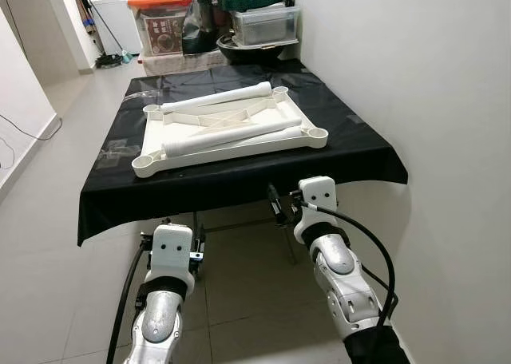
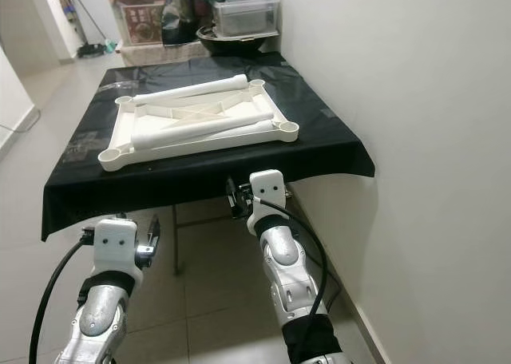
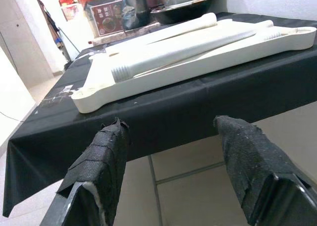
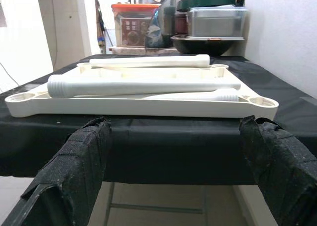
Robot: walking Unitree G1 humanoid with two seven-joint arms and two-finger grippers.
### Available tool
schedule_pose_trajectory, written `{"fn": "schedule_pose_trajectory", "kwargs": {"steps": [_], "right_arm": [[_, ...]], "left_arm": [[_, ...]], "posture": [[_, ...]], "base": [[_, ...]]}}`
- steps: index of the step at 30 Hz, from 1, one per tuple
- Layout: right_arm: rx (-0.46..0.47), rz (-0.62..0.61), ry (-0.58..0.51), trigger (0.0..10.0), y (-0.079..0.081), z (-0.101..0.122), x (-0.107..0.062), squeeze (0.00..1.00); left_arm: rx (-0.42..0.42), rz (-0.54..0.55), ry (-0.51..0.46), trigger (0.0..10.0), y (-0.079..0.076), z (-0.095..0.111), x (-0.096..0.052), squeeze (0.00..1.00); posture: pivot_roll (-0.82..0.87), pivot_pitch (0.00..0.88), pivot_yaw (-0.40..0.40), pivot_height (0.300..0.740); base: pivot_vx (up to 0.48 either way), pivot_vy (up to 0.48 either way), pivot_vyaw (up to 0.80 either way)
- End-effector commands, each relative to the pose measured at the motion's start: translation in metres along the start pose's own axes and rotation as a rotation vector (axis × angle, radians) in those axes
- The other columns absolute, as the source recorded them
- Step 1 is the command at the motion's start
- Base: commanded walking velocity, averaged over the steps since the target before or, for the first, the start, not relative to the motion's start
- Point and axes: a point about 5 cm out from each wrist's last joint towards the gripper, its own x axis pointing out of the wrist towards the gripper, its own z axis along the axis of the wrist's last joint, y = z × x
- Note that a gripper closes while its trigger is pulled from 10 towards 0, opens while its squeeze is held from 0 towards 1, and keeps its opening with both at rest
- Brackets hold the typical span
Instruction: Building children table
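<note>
A white plastic children's tabletop (image 1: 231,152) lies upside down on a table draped in black cloth (image 1: 359,152). White legs rest loose on it: one long leg (image 1: 231,135) across the front, another (image 1: 215,98) along the back, and a shorter one (image 4: 198,94) beside the front leg. Both my arms are held before the table's front edge, above table height. The left gripper (image 3: 168,124) is open with nothing between its fingers, pointing at the tabletop's front left corner. Facing the middle of the front rim, the right gripper (image 4: 178,124) is open and holds nothing.
A white wall (image 1: 415,77) runs close along the table's right side. At the far end stand an orange-lidded box (image 1: 164,21), a green-lidded container (image 1: 263,17) and a black bowl (image 1: 247,51). Tiled floor (image 1: 48,212) lies open to the left. Metal table legs (image 1: 239,224) stand under the cloth.
</note>
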Motion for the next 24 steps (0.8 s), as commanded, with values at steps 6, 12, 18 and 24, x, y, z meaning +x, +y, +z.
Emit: {"fn": "schedule_pose_trajectory", "kwargs": {"steps": [6, 12, 18, 24], "right_arm": [[0.015, 0.009, -0.016, 10.0, 0.003, 0.002, 0.001, 0.00], [0.022, 0.013, -0.025, 10.0, 0.006, 0.005, 0.002, 0.00], [0.025, 0.017, -0.024, 10.0, 0.006, 0.004, 0.003, 0.00], [0.027, 0.021, -0.023, 10.0, 0.005, 0.004, 0.003, 0.00]], "left_arm": [[0.009, 0.021, -0.014, 10.0, 0.006, 0.006, 0.003, 0.00], [0.015, 0.020, -0.025, 10.0, 0.007, 0.010, 0.004, 0.00], [0.019, 0.022, -0.035, 10.0, 0.008, 0.013, 0.005, 0.00], [0.016, 0.023, -0.035, 10.0, 0.007, 0.013, 0.005, 0.00]], "posture": [[-0.08, 0.000, 0.050, 0.740], [-0.06, 0.000, 0.051, 0.740], [-0.06, 0.000, 0.041, 0.740], [-0.06, 0.000, 0.046, 0.740]], "base": [[0.000, 0.000, 0.00], [0.000, 0.000, 0.00], [0.000, 0.000, 0.00], [0.000, 0.000, 0.00]]}}
